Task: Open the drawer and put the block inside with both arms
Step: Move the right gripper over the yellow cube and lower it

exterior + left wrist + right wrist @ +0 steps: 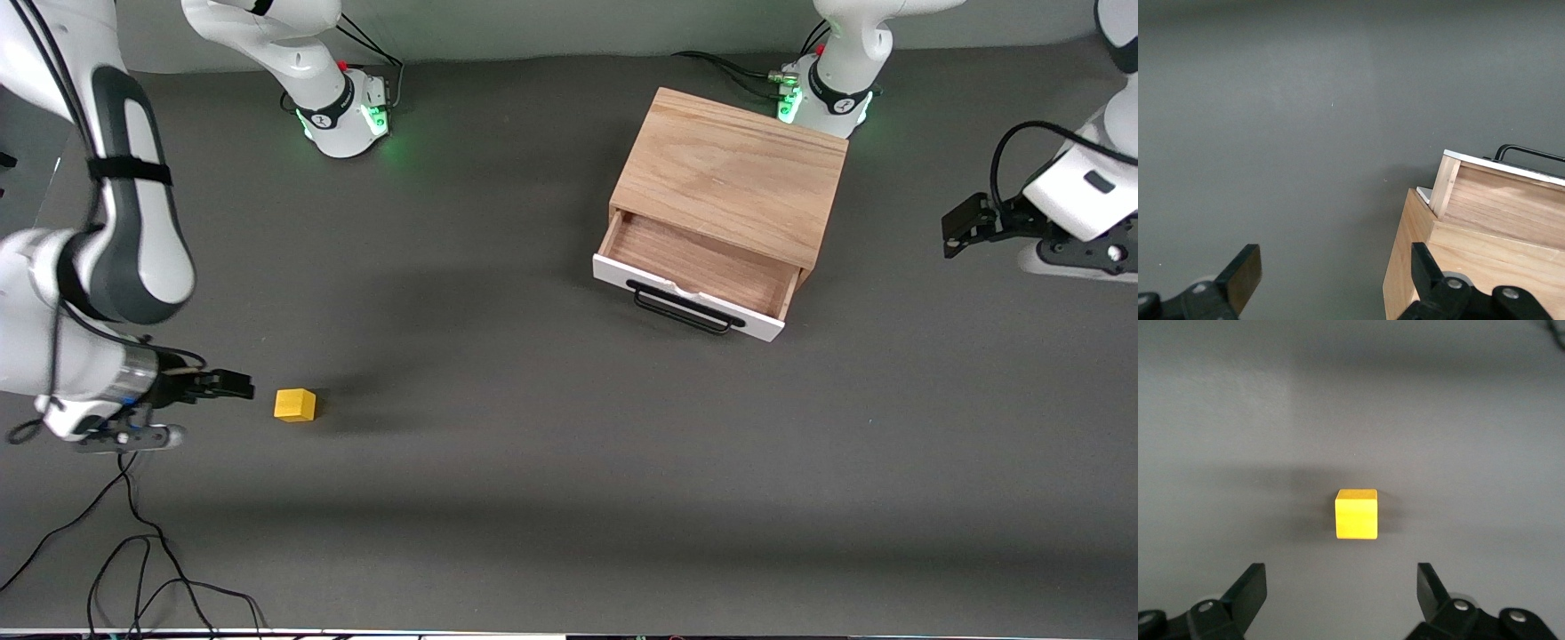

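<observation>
Two grippers hung spread and empty: the right gripper (240, 385) at the frame's lower left, just beside the block (295, 404) on the table (533, 462); the drawer (693, 276) stood open at upper centre; the left gripper (956, 227) waited at the right edge.

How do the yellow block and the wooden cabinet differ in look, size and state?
The block is bright yellow; the cabinet is light oak. The block is far smaller than the cabinet. The block is a plain cube, while the cabinet has a drawer pulled open. The block lies nearer the front camera. Both rest on the table.
</observation>
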Robot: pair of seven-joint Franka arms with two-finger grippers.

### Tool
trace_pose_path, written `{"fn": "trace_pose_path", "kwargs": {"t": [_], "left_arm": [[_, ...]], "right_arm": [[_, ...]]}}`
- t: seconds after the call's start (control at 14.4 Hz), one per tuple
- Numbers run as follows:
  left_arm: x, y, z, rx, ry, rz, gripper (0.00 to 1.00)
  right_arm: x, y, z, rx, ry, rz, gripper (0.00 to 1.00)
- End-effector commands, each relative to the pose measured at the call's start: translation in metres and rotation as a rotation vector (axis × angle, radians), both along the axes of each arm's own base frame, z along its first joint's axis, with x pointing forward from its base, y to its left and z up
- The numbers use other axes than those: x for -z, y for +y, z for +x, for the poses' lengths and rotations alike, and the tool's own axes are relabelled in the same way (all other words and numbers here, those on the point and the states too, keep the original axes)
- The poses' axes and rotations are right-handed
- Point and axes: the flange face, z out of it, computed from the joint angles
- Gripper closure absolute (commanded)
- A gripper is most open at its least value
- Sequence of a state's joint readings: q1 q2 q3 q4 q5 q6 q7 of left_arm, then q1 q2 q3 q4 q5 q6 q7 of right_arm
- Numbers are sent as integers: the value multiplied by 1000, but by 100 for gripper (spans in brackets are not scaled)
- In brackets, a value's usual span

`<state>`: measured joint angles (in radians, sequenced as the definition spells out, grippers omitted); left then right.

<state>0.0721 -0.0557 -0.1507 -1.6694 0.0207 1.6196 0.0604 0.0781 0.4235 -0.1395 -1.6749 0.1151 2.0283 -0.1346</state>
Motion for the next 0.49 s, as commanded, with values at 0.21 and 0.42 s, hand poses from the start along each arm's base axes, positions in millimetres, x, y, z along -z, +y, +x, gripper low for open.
{"fn": "trace_pose_path", "kwargs": {"t": [0.21,0.42], "left_arm": [[-48,-16,0,-153,11,8,0],[-50,-10,2,-151,-4,6,0]], "right_arm": [[80,24,-15,-30,-19,6,0],[109,26,-17,-30,-37,-8,0]]}}
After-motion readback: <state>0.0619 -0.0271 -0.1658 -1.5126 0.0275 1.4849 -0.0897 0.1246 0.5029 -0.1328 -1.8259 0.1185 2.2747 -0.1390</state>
